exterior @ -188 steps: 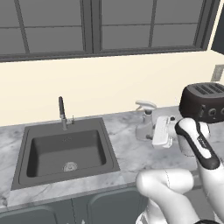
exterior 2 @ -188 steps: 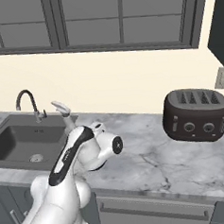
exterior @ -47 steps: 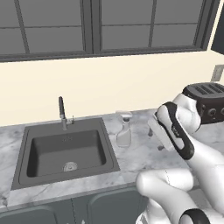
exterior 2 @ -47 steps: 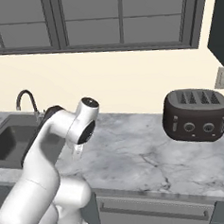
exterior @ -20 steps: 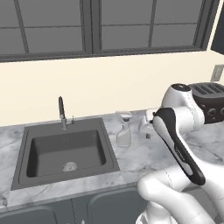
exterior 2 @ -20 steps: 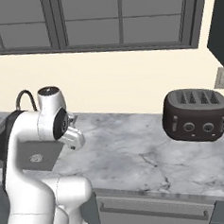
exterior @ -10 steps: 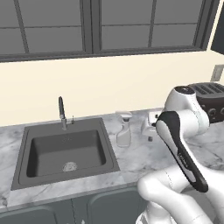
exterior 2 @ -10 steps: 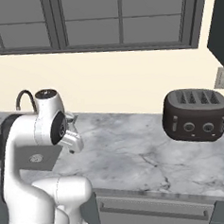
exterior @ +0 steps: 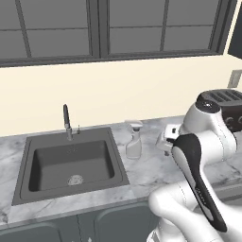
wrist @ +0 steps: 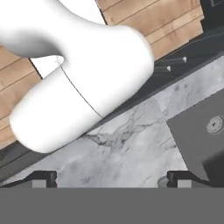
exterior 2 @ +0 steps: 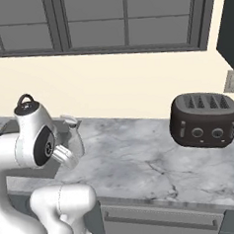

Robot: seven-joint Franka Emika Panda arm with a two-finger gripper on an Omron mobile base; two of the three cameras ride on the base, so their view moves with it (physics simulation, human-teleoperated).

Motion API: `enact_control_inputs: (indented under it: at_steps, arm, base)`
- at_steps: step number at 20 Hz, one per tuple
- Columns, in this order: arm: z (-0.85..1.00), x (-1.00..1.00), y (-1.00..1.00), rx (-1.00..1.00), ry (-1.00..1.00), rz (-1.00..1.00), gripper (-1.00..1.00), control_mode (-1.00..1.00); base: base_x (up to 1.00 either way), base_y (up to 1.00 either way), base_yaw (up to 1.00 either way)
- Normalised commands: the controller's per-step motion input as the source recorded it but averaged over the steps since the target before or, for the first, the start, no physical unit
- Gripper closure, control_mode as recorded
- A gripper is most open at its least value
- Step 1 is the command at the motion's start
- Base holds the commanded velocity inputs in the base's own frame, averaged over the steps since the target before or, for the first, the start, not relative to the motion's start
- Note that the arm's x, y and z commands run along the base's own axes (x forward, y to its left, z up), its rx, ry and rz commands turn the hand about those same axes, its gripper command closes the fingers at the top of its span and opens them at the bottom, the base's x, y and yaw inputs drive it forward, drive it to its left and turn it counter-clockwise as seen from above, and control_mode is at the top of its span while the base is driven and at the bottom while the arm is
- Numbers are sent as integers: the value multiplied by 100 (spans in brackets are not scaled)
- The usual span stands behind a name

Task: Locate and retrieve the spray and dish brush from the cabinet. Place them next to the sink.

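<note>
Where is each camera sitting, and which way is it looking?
Left base view: behind the arm on its left, looking forward and down at the sink, the spray and the toaster; the white arm rises at lower right.
Right base view: behind on the right, facing the counter and toaster; the arm rises at lower left.
Hand view: on the hand, looking down at the marble, the sink's drain and the open gripper.
Both base views share the spray, toaster and counter.
</note>
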Motion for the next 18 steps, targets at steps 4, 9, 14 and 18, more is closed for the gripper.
enact_control_inputs:
  at_steps: [4, 9, 14, 18]
  arm:
    - [-2, -4, 18, 0, 1, -22, -100, -100]
    - [15, -11, 4, -2, -1, -13, -100, -100]
    - [3, 21, -2, -1, 0, 9, -100, -100]
    - [0, 12, -8, 0, 2, 36, -100, -100]
  base:
    - [0, 0, 0]
    - [0, 0, 0]
    - [0, 0, 0]
    - [0, 0, 0]
